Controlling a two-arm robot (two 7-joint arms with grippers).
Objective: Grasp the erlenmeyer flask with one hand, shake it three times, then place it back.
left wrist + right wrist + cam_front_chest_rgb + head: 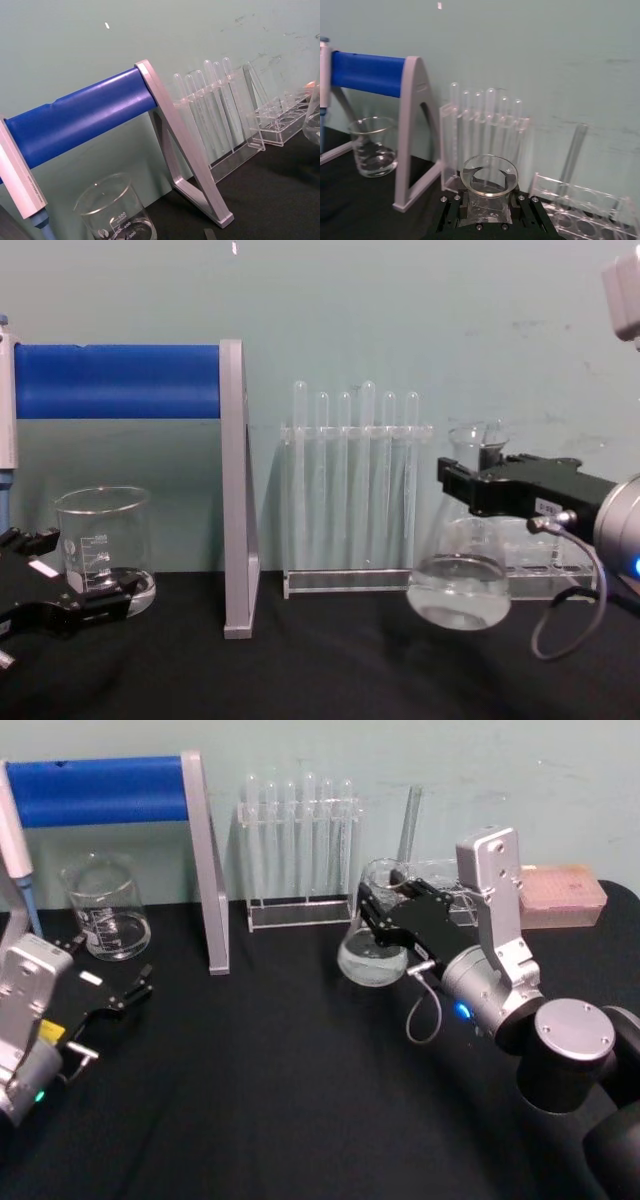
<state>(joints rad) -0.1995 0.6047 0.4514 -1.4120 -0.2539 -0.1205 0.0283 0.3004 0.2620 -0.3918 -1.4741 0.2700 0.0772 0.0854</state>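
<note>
The erlenmeyer flask [460, 585], clear liquid in its base, hangs tilted over the desk [260, 1080], its neck clamped in the jaws of the right gripper [385, 920]. The left gripper [110, 1018] sits low by the desk's left side, jaws apart.

From head, looks down over the black table [300, 1120]; from chest, low and level across it. From both wrists, faces the wall [450, 770] close, sharing test-tube rack [298, 850] and blue bar [100, 790].
</note>
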